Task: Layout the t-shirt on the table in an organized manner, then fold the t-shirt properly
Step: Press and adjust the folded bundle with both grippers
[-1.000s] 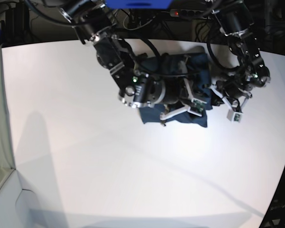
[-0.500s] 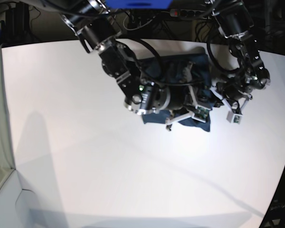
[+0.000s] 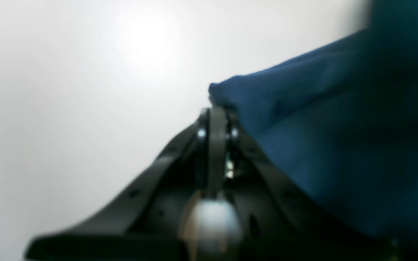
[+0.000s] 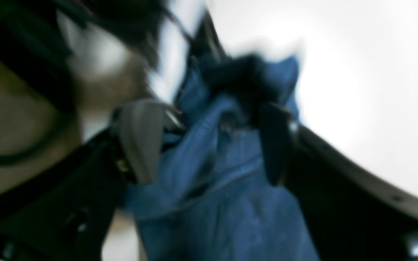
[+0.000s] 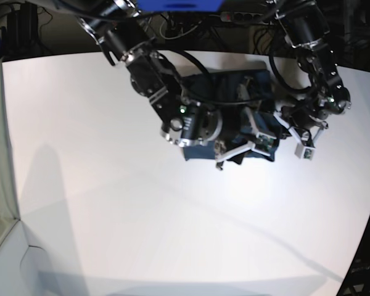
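Observation:
The dark navy t-shirt (image 5: 225,86) lies bunched into a compact pad at the back right of the white table (image 5: 111,185). My right gripper (image 5: 243,139) hangs over its front edge. In the right wrist view that gripper (image 4: 209,145) is open, its fingers (image 4: 140,141) spread wide with loose blue cloth (image 4: 223,203) between them. My left gripper (image 5: 282,118) sits at the shirt's right side. In the left wrist view it (image 3: 216,112) is shut, its tip touching a corner of the t-shirt (image 3: 303,119). Whether cloth is pinched there I cannot tell.
Both arms crowd the shirt from the table's far edge, where cables and dark equipment (image 5: 191,18) sit. Bare white tabletop (image 5: 172,234) spreads to the front and left. The table's curved edge (image 5: 364,234) runs down the right side.
My right gripper went from nearly closed to wide open over the shirt's front edge, after shifting slightly right. The left arm has barely moved.

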Controlling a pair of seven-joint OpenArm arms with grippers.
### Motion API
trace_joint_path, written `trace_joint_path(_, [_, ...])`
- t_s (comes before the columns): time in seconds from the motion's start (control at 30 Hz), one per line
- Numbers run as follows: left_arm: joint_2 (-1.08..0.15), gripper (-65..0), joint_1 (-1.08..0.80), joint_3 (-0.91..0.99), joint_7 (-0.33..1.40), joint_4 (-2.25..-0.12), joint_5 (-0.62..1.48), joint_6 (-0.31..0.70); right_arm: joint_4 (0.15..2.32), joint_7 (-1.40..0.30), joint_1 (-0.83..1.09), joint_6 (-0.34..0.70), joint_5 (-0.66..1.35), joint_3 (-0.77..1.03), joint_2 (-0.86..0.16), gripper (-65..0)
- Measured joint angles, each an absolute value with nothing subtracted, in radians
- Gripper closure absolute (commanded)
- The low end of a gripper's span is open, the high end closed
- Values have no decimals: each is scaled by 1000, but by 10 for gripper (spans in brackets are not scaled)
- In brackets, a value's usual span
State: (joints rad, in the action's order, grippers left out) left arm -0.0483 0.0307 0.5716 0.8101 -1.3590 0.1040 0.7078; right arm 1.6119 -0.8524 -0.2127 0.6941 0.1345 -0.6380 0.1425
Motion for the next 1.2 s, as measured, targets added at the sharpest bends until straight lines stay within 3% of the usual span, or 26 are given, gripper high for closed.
trace_joint_path(0.2, [-72, -3, -4, 649, 839, -1419, 81, 702, 1798, -859, -182, 695, 140, -636, 111, -458])
trace_joint_path(0.5, [-75, -5, -28, 782, 861, -1613, 118, 700, 1694, -864, -127, 695, 131, -497, 66, -458])
trace_joint_path(0.6, [-71, -26, -40, 779, 1025, -1664, 216, 701, 1645, -863, -120, 695, 131, -455, 47, -458])
trace_joint_path(0.77, [-43, -195, -23, 784, 1177, -1733, 442, 699, 1622, -862, -120, 695, 125, -415, 14, -458])
trace_joint_path(1.0, [22, -536, -83, 779, 1258, -1727, 667, 700, 1622, -868, -117, 694, 127, -413, -34, -458])
trace_joint_path(1.1, [44, -612, -112, 779, 1253, -1725, 699, 700, 1622, -868, -112, 695, 127, -412, -36, -458])
trace_joint_path(1.2, [55, -625, -122, 777, 1259, -1719, 664, 700, 1622, -868, -98, 695, 128, -415, -51, -458])
